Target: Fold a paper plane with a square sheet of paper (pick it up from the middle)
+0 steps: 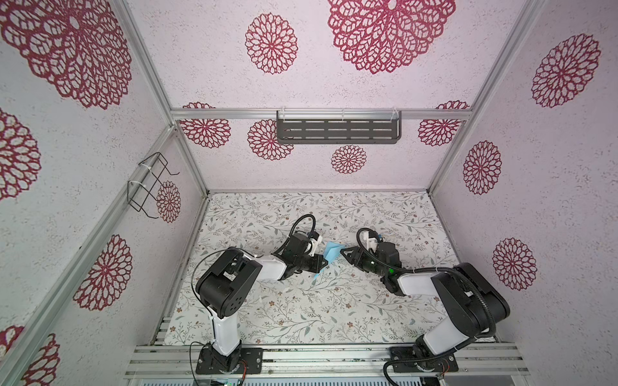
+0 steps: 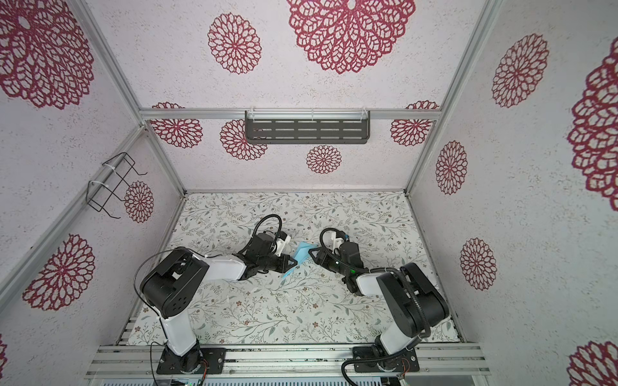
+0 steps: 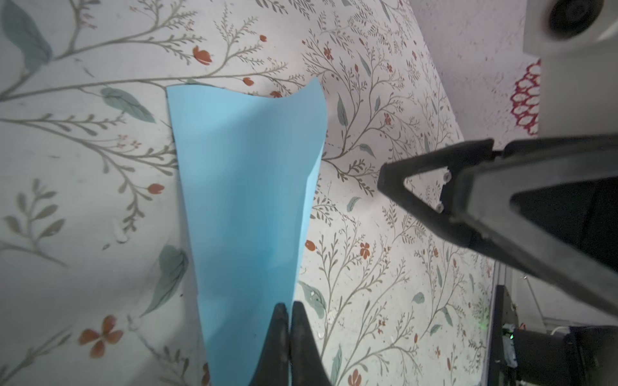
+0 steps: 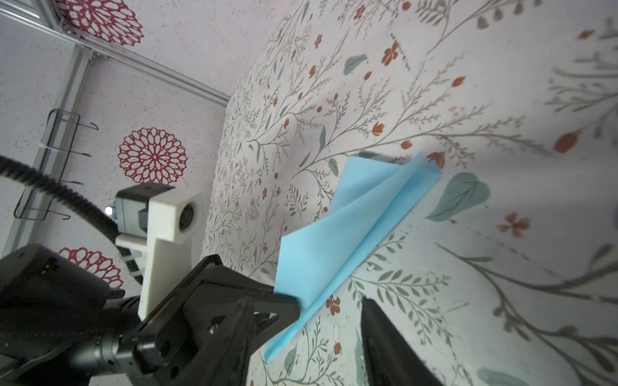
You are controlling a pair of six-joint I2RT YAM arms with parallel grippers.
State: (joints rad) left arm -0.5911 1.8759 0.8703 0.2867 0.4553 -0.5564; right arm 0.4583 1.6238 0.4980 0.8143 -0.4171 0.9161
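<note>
The square sheet of paper (image 1: 331,254) (image 2: 302,255) is light blue and folded over, its layers fanning apart at the far end (image 4: 347,227). It hangs just above the floral table near the middle. My left gripper (image 1: 321,263) (image 2: 291,264) (image 3: 289,305) is shut on one edge of the paper (image 3: 247,187), and its black fingers (image 4: 284,302) show pinching it in the right wrist view. My right gripper (image 1: 341,253) (image 2: 310,251) (image 4: 307,299) faces it from the right with its jaws open. Its fingertip (image 3: 384,175) stands a short gap from the paper's edge.
The floral table (image 1: 301,317) is walled in on three sides. A dark slotted shelf (image 1: 337,132) hangs on the back wall and a wire rack (image 1: 150,187) on the left wall. Aluminium rails (image 1: 317,357) carrying both arm bases run along the front edge.
</note>
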